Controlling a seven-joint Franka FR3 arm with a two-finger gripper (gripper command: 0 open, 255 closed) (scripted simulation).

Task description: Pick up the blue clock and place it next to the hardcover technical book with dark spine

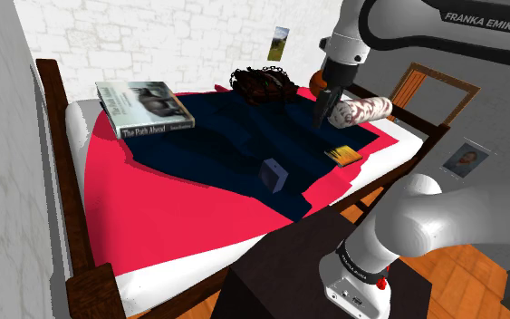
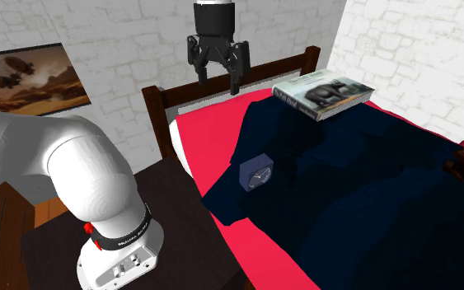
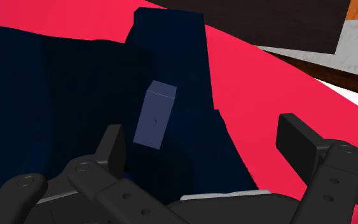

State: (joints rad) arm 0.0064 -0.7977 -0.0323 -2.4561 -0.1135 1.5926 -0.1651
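Note:
The blue clock [image 1: 274, 175] [image 2: 257, 173] [image 3: 154, 114] is a small box with a white dial. It stands upright on the dark navy blanket [image 1: 244, 136], close to the blanket's edge nearest the stand. The hardcover book [image 1: 144, 107] [image 2: 325, 95], with an animal photo on its cover, lies at the headboard end of the bed. My gripper [image 1: 321, 116] [image 2: 218, 78] [image 3: 206, 143] hangs high above the bed, open and holding nothing. In the wrist view the clock sits well below, just ahead of one of the fingers [image 3: 114, 146].
The red bedcover [image 1: 153, 208] lies under the blanket inside a dark wooden bed frame [image 2: 160, 115]. On the bed are a white-and-red roll [image 1: 363, 110], a small yellow book [image 1: 343, 155] and a dark tangled object [image 1: 264, 83]. The dark stand [image 2: 180, 231] sits against the bedside.

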